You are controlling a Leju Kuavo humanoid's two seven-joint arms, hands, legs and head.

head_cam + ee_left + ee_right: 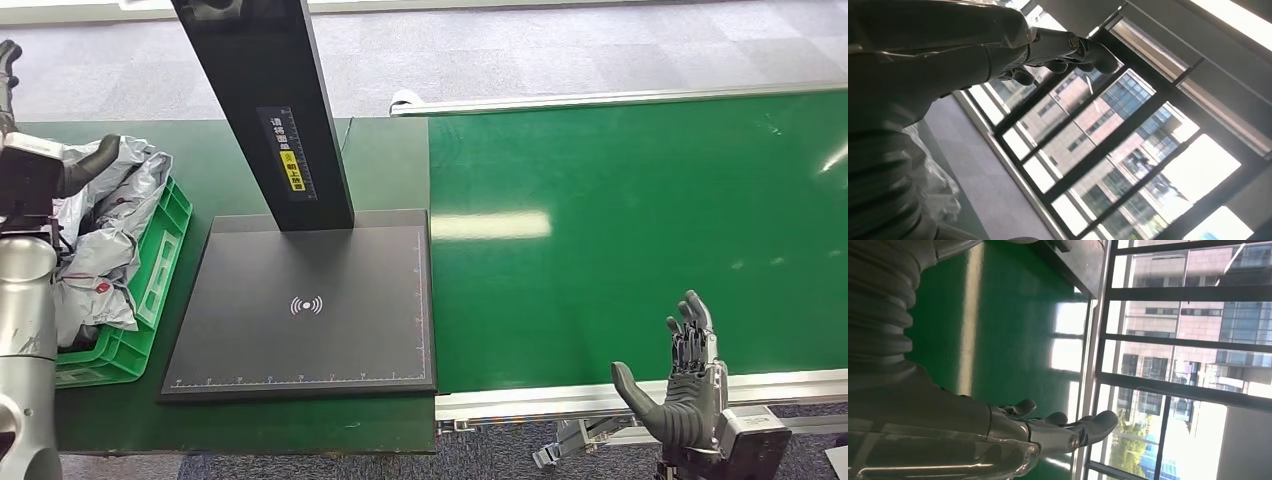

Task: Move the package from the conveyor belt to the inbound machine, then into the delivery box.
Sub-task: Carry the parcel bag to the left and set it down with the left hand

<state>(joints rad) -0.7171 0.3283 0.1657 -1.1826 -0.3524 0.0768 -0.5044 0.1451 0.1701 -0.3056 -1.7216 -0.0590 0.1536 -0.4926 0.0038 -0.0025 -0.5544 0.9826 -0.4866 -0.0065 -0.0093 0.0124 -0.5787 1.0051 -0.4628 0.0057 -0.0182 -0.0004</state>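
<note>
While the right hand (690,385) hovers released, fingers (692,330) spread, at the lower right over the conveyor belt (640,230) edge, the left hand (45,170) moves empty at the upper left above grey packages (100,240) in the green delivery box (160,250). Between them stands the inbound machine (310,300) with its black post (270,110).

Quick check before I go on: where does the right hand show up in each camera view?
Head view: the right hand rises at the lower right, fingers apart, holding nothing, at the near edge of the green conveyor belt.
Left wrist view: not in it.
Right wrist view: the right hand reaches in low from the left edge.
Shared landmark: the green conveyor belt.
</note>
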